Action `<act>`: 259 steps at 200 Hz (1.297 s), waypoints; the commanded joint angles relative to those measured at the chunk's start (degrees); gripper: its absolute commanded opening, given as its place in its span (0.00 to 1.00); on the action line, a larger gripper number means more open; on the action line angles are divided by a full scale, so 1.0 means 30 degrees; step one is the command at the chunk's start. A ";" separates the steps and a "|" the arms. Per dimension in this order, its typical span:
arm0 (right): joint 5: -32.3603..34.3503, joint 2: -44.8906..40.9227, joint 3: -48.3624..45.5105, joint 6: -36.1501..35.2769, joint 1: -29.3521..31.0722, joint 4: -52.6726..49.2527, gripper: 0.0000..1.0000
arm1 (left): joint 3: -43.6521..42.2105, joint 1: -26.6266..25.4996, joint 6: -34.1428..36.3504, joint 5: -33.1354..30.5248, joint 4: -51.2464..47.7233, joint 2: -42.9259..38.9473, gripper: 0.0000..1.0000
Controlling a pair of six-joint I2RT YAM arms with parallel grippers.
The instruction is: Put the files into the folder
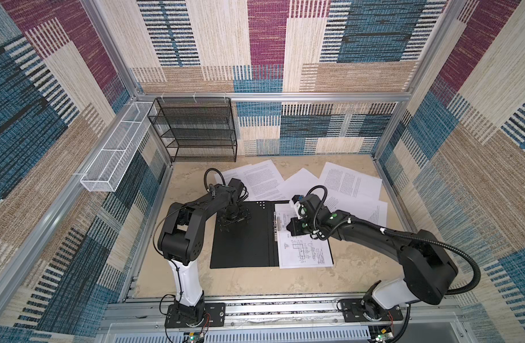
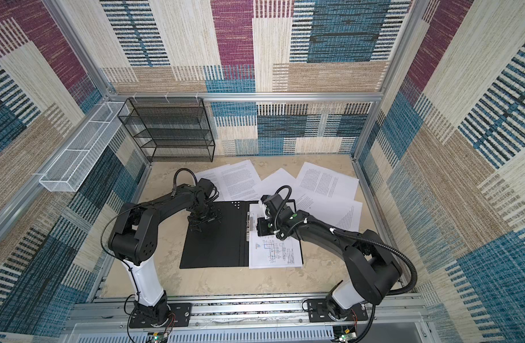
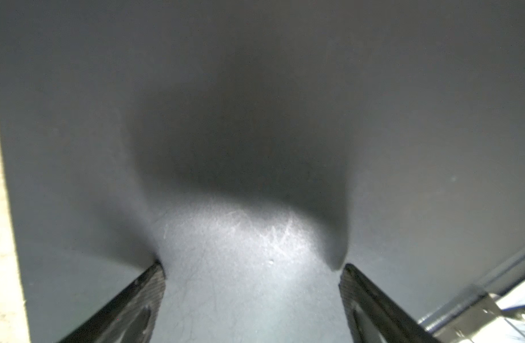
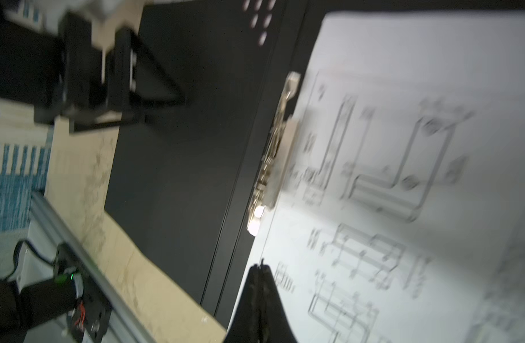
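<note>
The folder (image 1: 243,246) (image 2: 213,249) lies open on the table with its black inside up. A metal clip (image 4: 273,154) runs along its spine. One of the files, a white sheet with line drawings (image 1: 303,252) (image 4: 404,178), lies on the folder's right half. My right gripper (image 1: 287,229) (image 2: 259,230) (image 4: 259,267) is shut, its tip over that sheet near the spine-side edge. My left gripper (image 1: 234,221) (image 2: 202,222) (image 3: 252,267) stands open on the bare left flap (image 3: 255,118), nothing between its fingers. More printed files (image 1: 350,181) lie loose behind and to the right.
A black wire-mesh rack (image 1: 196,130) stands at the back left. A white mesh basket (image 1: 112,160) hangs on the left rail. Two overlapping text sheets (image 1: 264,178) lie behind the folder, close to the left arm. Bare beige table (image 1: 255,282) shows in front of the folder.
</note>
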 commanded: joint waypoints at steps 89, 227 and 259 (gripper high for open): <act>-0.0389 -0.1022 -0.3847 0.2153 0.5042 -0.0855 0.03 | -0.1011 0.0088 -0.0034 0.0905 0.0892 0.0920 0.95; 0.1708 0.0490 -0.3608 0.2735 0.5168 0.0047 0.03 | -0.1069 0.0110 -0.0034 0.0986 0.0891 0.0925 0.94; 0.1901 0.0789 -0.3497 0.2644 0.5168 0.0270 0.03 | -0.1078 0.0098 -0.0013 0.0971 0.0905 0.0895 0.94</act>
